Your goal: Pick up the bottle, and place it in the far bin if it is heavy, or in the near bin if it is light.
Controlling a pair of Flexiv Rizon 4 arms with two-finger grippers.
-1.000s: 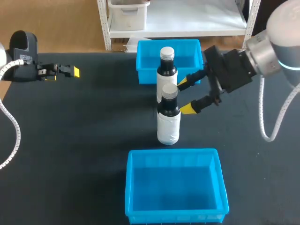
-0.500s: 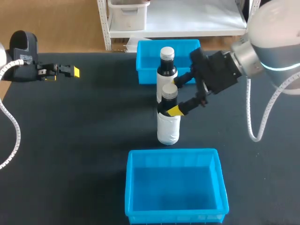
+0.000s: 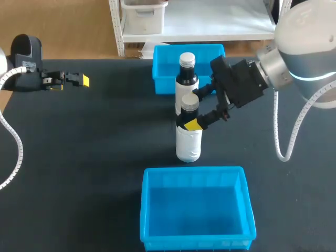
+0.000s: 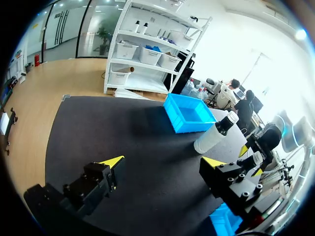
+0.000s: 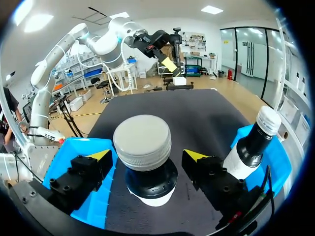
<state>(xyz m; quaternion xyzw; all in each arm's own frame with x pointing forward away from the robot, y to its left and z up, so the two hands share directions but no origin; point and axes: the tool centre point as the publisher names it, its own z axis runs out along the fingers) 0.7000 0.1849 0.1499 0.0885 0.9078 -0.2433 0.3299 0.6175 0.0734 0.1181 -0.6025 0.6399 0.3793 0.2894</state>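
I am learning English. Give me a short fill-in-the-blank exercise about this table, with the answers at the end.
The gripper around the near bottle belongs to my ___ arm.
The table bears ___ bottles.
The far bin and the near bin are both ___.
The left gripper is open and holds ___.
Answers: right; two; blue; nothing.

No lettering can be read, not even on the bottle point(image 3: 188, 143).

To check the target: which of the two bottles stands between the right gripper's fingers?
The front bottle, closer to the near bin; the rear bottle stands outside the right gripper.
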